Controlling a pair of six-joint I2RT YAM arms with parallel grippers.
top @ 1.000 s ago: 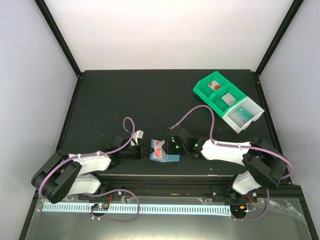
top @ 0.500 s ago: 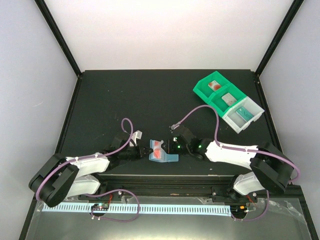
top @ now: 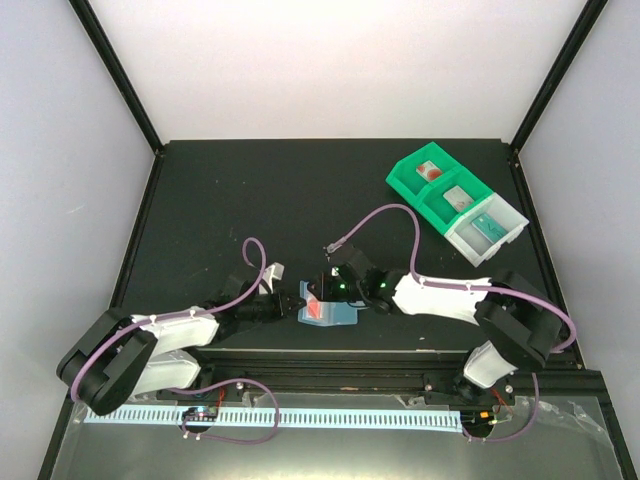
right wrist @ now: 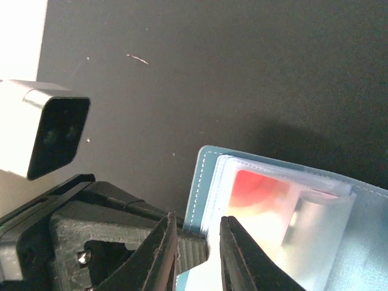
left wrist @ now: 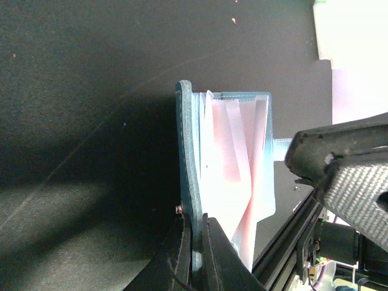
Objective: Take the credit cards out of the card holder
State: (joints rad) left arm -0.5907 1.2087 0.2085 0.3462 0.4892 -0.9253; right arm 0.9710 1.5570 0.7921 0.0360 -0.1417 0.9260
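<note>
The light blue card holder (top: 330, 312) lies open near the table's front edge. My left gripper (top: 290, 303) is shut on the edge of its left cover; in the left wrist view the cover (left wrist: 189, 151) stands on edge between the jaws (left wrist: 197, 245). A red card (right wrist: 259, 189) shows inside the clear sleeves, which look pinkish in the left wrist view (left wrist: 233, 170). My right gripper (top: 322, 290) is open over the holder's left part, and its fingertips (right wrist: 195, 242) straddle the cover edge (right wrist: 203, 182) and the sleeves.
A green bin (top: 412, 186) and a joined clear bin (top: 503, 238) stand at the back right, with cards inside. The left gripper's black body (right wrist: 85, 230) and camera (right wrist: 51, 133) sit close to the right fingers. The table's front rail (top: 330, 350) is just in front of the holder.
My right gripper has moved left, from beside the holder's right side to over its left part. My left gripper keeps its hold and has barely moved.
</note>
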